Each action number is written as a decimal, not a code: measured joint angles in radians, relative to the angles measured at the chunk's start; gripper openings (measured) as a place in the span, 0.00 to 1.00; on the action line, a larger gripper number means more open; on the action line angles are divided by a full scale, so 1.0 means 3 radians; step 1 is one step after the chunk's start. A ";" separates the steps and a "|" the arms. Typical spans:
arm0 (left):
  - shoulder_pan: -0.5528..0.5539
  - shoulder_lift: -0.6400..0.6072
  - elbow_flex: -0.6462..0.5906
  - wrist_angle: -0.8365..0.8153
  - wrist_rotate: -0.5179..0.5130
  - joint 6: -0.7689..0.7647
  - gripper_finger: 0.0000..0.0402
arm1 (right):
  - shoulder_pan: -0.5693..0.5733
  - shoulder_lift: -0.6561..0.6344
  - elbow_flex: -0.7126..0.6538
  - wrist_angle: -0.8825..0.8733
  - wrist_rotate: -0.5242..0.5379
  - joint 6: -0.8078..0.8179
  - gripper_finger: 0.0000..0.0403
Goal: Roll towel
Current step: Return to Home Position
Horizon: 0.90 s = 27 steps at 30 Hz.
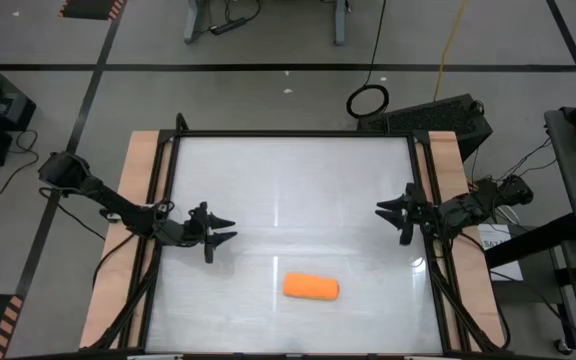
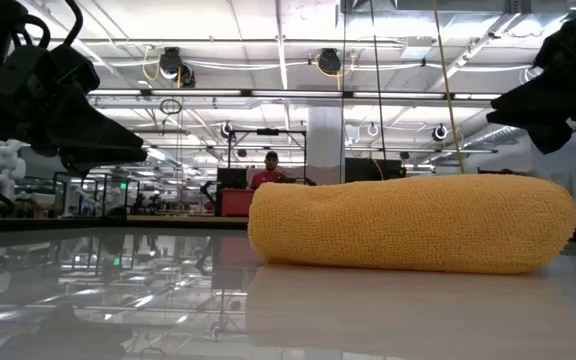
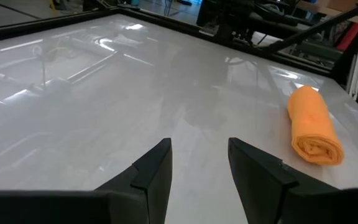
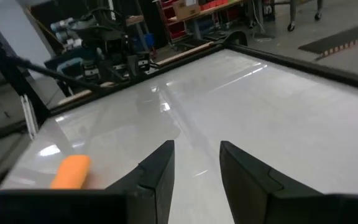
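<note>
The orange towel (image 1: 311,288) lies rolled up into a short cylinder on the white table, near the front edge and a little right of the middle; it also shows in the low view (image 2: 413,225), the left wrist view (image 3: 314,124) and the right wrist view (image 4: 71,172). My left gripper (image 1: 223,230) hovers open at the table's left side, well away from the roll. My right gripper (image 1: 388,213) hovers open at the table's right side, also apart from it. Nothing is between either pair of fingers.
A black frame (image 1: 293,134) runs around the glossy white tabletop, with wooden strips (image 1: 143,200) along its left and right sides. Bare table lies between the two grippers. Beyond the table, cables and equipment stand on the floor, and a person (image 2: 270,170) shows far off in the room.
</note>
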 joint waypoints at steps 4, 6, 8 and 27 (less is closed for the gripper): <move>0.0000 0.0000 0.0000 0.0000 0.0001 -0.0004 0.40 | 0.0000 0.0000 0.0000 -0.0001 0.0000 0.0357 0.29; 0.0000 0.0000 0.0000 0.0000 0.0001 -0.0004 0.40 | 0.0000 0.0000 0.0000 -0.0002 0.0000 0.0431 0.29; 0.0000 0.0000 0.0000 0.0000 0.0001 -0.0005 0.40 | 0.0000 0.0000 0.0000 -0.0003 0.0000 0.0435 0.29; 0.0000 0.0000 -0.0003 0.0000 0.0001 -0.0005 0.40 | 0.0000 0.0000 0.0000 -0.0006 0.0001 0.0344 0.29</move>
